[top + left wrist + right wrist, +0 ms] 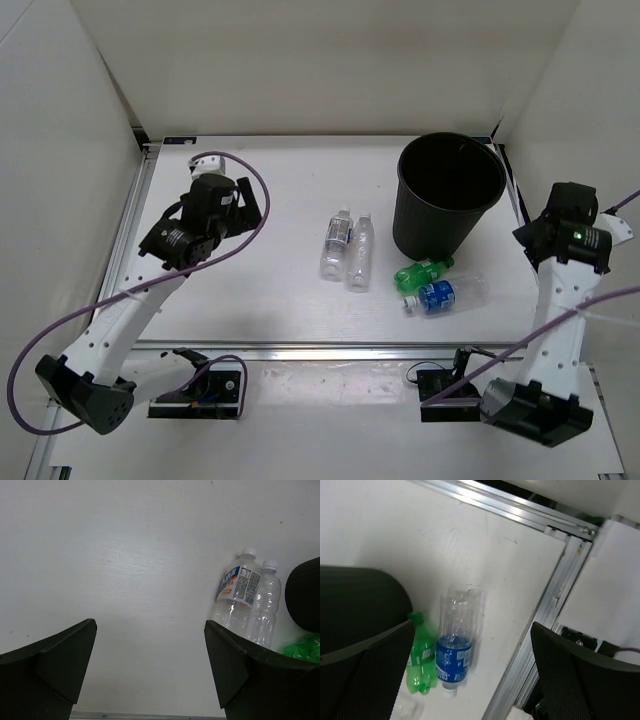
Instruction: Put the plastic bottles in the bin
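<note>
With nothing gripped yet, the left pincer [150,626] and right pincer [473,626] gaped empty above the counter [250,290], two clear bottles [348,248] lying mid-counter, the green bottle [422,271] and blue-labelled bottle [445,294] beside the black bin [430,225], so a descent onto one probably came next.

Far left of the bin [448,200] the tabletop [270,310] lies open; plastic bottles [361,252] clutter its near and left sides.
</note>
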Robot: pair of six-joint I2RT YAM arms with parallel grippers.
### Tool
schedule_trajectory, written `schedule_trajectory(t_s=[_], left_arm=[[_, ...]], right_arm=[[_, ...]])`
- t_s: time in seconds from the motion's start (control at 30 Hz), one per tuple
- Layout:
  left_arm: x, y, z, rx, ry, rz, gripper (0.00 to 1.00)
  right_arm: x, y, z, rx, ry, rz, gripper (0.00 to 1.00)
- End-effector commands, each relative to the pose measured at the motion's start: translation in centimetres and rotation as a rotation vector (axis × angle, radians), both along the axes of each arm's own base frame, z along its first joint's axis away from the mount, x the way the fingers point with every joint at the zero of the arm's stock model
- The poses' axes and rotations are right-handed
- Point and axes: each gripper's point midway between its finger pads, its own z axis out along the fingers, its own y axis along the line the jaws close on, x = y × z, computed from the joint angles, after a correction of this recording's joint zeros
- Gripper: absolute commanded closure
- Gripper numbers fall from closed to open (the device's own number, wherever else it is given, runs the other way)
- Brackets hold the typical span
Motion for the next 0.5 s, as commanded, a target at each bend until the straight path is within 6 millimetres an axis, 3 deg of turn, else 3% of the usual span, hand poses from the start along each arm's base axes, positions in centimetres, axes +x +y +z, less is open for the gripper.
schedule_trajectory(t_s=[0.0,0.1,0.17,0.23,0.27,0.3,0.47], left_arm=[[-0.6,0.6,0.8,-0.022,-0.05,0.029,0.0],[-0.8,1.0,0.7,-0.016,-0.054,0.039,0.0],[-0.7,1.5,0.4,0.003,-0.054,0.061,0.0],[-0.7,1.4,0.4,-0.005,-0.054,0.066,0.0],[-0.9,1.5,0.2,-0.003,-0.051,0.066,0.0],[-1.0,1.6,-0.3,0.003,-0.041,0.066,0.0],[-1.4,1.8,-1.6,0.018,-0.017,0.065,0.0]], right_arm=[[1.3,1.9,-0.5,0.058,-0.04,0.232,0.0],[1.6,5.3,-2.8,0.24,-0.056,0.33,0.0],[1.5,8.1,-5.6,0.392,-0.076,0.361,0.0],[2.5,9.2,-6.5,0.428,-0.174,0.395,0.0],[2.0,9.8,-8.6,0.487,-0.162,0.373,0.0],[2.5,9.9,-9.2,0.512,-0.178,0.371,0.0],[2.3,10.9,-13.5,0.641,-0.084,0.349,0.0]])
